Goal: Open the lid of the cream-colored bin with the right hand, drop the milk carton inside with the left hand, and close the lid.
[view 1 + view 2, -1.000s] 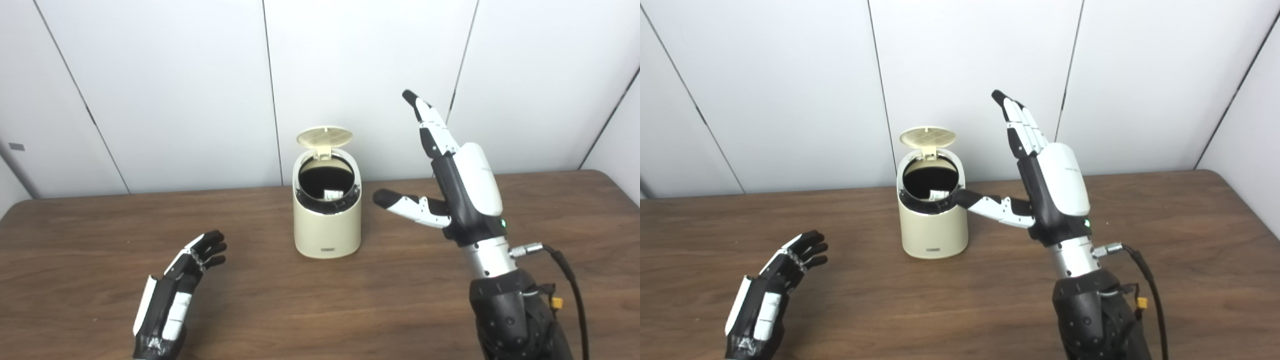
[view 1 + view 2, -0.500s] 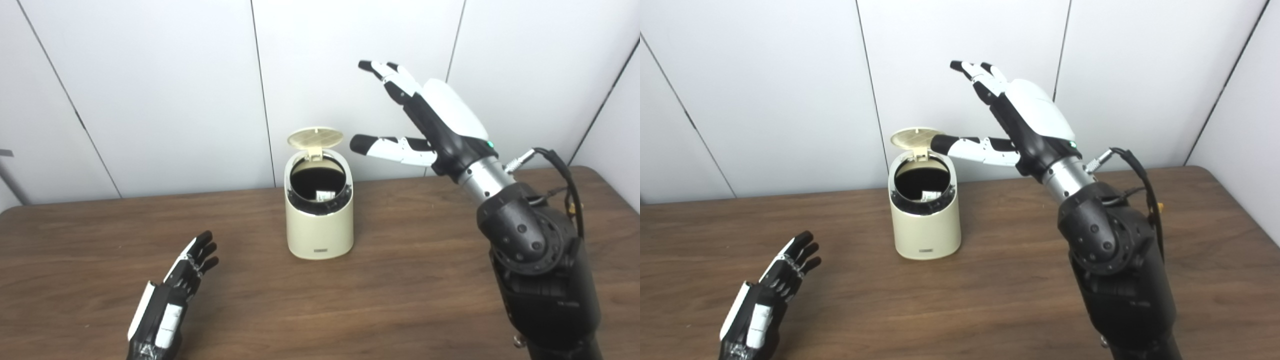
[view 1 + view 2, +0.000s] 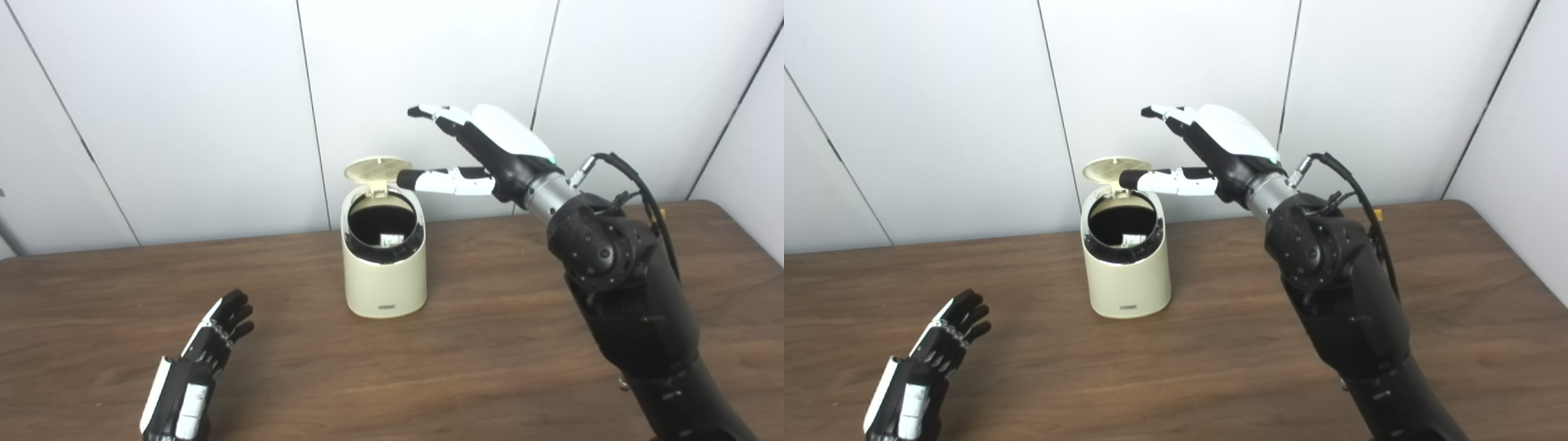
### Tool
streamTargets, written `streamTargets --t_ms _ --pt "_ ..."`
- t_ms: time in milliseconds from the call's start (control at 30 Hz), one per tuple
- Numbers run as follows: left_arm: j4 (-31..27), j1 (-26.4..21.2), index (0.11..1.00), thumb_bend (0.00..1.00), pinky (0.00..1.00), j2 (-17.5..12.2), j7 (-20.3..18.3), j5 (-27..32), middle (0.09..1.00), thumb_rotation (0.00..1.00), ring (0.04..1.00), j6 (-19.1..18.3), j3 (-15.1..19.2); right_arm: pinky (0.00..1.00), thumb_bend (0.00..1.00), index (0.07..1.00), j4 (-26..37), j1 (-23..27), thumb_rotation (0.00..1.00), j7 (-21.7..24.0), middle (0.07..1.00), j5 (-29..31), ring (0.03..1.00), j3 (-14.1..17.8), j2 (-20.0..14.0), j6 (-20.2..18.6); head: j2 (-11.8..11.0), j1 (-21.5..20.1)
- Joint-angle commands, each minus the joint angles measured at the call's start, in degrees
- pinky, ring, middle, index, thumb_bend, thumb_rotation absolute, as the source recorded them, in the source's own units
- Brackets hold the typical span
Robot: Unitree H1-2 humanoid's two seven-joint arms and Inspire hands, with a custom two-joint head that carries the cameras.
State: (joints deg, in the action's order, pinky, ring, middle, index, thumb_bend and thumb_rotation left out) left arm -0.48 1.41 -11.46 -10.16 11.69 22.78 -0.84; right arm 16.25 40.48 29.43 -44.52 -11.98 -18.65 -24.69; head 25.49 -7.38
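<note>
**Bin open, carton inside, right robot hand raised beside the lid**

I see the cream-colored bin (image 3: 384, 269) standing upright on the counter (image 3: 490, 343), a little left of the middle and toward the back wall. Its long axis runs straight up, and its oval mouth faces up and tips slightly toward me. The lid (image 3: 378, 169) is swung open on its rear hinge and stands up behind the opening, its ribbed underside turned toward the camera. Down in the dark interior I can make out a small pale block with printing on it, the milk carton (image 3: 390, 239), lying low against the near side of the bin; I cannot tell which way it points.

My right robot hand (image 3: 490, 147) hangs in the air to the right of the bin, above lid height, palm down, with its fingers spread and reaching leftward. It grips nothing. Its thumb (image 3: 441, 180) stretches out level toward the lid, with the dark tip just beside the lid's right edge; from these views I cannot tell whether it touches.

My left robot hand (image 3: 196, 373) is low over the counter at the near left, well apart from the bin, fingers loosely extended toward the far side and empty.
</note>
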Motion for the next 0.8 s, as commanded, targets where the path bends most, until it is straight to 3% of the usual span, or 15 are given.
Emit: streamTargets --t_ms 0,167,333,567,767 --pt "2.3 3.7 0.96 0.76 0.88 1.9 0.3 -0.5 0.941 0.91 0.923 0.4 -0.3 0.82 0.76 0.873 -0.4 3.4 0.9 -2.6 0.888 -1.6 0.934 -0.4 -0.8 2.1 0.1 0.1" --pt "2.1 3.5 0.959 0.76 0.88 2.7 0.1 -0.8 0.938 0.9 0.922 -0.1 0.2 0.89 0.72 0.874 -3.5 4.0 0.85 -3.9 0.893 -1.4 0.946 -1.5 0.1 3.3 0.1 0.3" --pt "2.0 3.6 0.946 0.79 0.88 3.3 0.7 -2.7 0.926 0.91 0.916 -0.2 0.6 0.86 0.75 0.86 -6.0 3.2 0.84 -7.0 0.874 -0.8 0.934 -2.2 0.4 6.6 0.0 0.6" --pt "1.6 3.9 0.94 0.78 0.89 4.0 0.3 -2.7 0.918 0.91 0.913 -0.3 0.7 0.87 0.74 0.864 -7.1 3.2 0.83 -6.3 0.887 0.0 0.951 -3.3 0.3 7.2 0.3 1.3" --pt "4.0 3.7 0.934 0.71 0.87 4.3 -0.3 -3.0 0.906 0.93 0.902 0.7 0.5 0.86 0.75 0.872 -7.3 3.7 0.85 -5.5 0.894 -0.6 0.955 -4.7 -0.1 7.1 0.4 1.4"
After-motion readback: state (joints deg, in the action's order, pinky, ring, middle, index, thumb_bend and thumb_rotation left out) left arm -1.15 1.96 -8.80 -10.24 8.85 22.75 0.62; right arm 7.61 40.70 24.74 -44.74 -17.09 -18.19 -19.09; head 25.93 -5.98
